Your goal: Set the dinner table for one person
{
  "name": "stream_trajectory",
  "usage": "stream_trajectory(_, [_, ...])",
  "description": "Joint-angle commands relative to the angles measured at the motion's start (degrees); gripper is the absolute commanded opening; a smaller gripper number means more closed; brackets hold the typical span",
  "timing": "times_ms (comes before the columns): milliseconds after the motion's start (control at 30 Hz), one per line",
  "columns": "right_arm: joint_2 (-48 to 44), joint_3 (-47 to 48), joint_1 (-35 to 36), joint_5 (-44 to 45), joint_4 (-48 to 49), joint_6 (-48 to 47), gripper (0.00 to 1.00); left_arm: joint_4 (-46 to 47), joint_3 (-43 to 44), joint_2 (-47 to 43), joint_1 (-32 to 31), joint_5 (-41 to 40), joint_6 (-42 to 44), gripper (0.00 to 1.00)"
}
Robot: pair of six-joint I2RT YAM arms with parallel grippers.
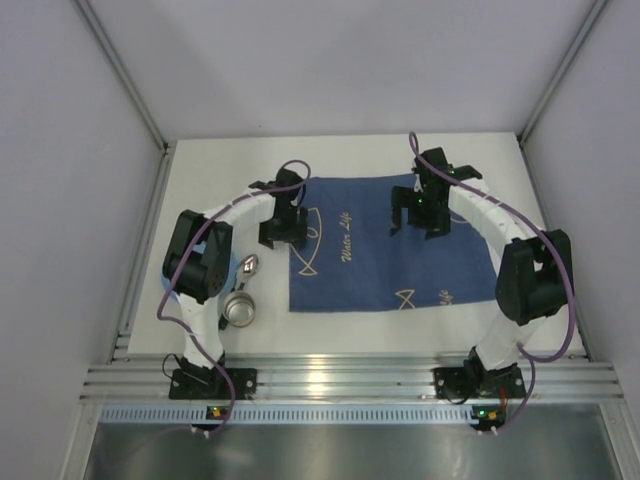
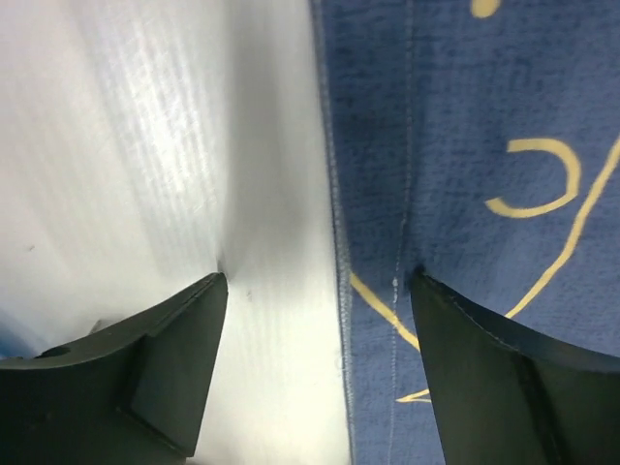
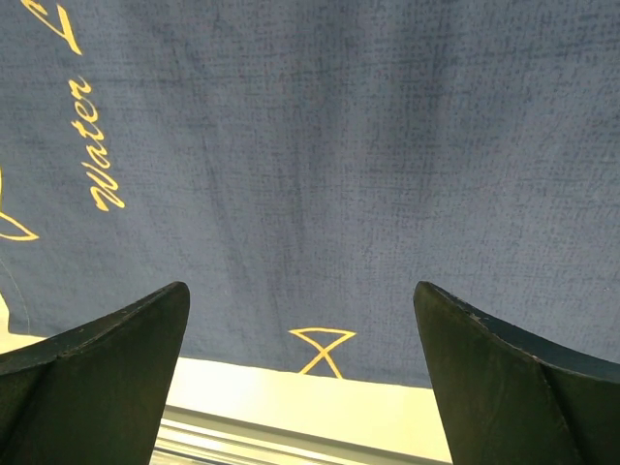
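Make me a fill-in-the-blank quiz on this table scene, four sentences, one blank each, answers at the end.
1. The cloth on the dinner table is dark ___.
2. Its yellow lettering reads Water ___.
3. The left claw and right claw both stand ___, holding nothing.
4. The spoon and metal cup lie beside the ___ arm.
Answers: blue; Life; open; left.
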Motion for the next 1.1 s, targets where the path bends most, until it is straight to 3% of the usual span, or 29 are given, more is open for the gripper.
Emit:
stream_trajectory(0, [-0.43,2.28,1.11,-0.83,1.66,0.4,1.0,-4.35,-1.14,-4.54,0.48,-4.34,1.39,0.82])
stream_trajectory(333, [0.09,0.17,2.96,-1.44,4.12,2.95,1.0,-6.99,-7.99,-16.06,8.03,-9.17,-0.98,0.79])
stream_trajectory(533, [1.5,1.4,3.31,-2.06,4.21,2.34,1.0,-7.35,-8.87,-14.48,11.73,-16.45,0.33,0.77])
stream_trajectory(867, [1.68,1.49,3.31,-2.15,3.42,0.58,1.0,-7.61,-5.97,-8.24,14.45,-19.81,-2.04,0.73])
stream_trajectory(1000, [1.68,1.58,3.22,-1.88,2.98,-0.04,1.0,-7.17,-6.85,-6.75,15.68,-19.46,-2.83,0.6])
stream_trajectory(1067, [1.94,1.75,3.31,-1.88,2.8,-0.21,1.0,-6.38,-7.37,-6.48,16.03,-19.55,-2.92,0.43])
